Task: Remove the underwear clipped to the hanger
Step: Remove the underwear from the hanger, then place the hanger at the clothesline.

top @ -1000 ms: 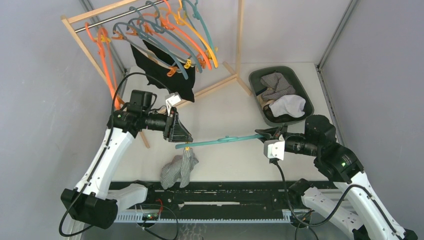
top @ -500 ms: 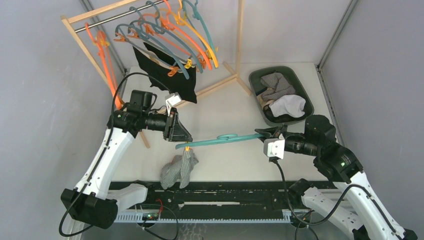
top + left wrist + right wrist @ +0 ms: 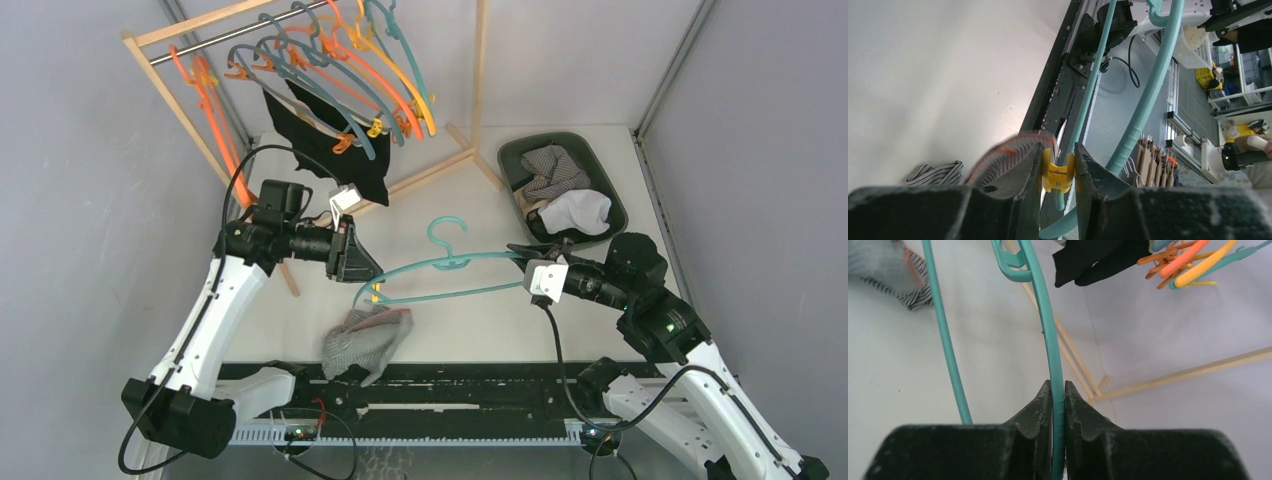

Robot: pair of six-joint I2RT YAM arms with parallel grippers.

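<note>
The left hand (image 3: 1058, 152) pinches the yellow clip (image 3: 1058, 177) on the teal hanger (image 3: 440, 265). The right hand (image 3: 1058, 395) is clamped on the hanger's arm. Grey striped underwear (image 3: 368, 338) slumps on the surface (image 3: 450, 215) beneath.

Bright, even overhead light; soft shadows; wrist views blur close to the lens.

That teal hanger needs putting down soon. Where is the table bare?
Bare: table between rack foot and bin, behind the teal hanger; also nearer the arms, right of the striped underwear. Crowded: under the rack, inside the bin.
</note>
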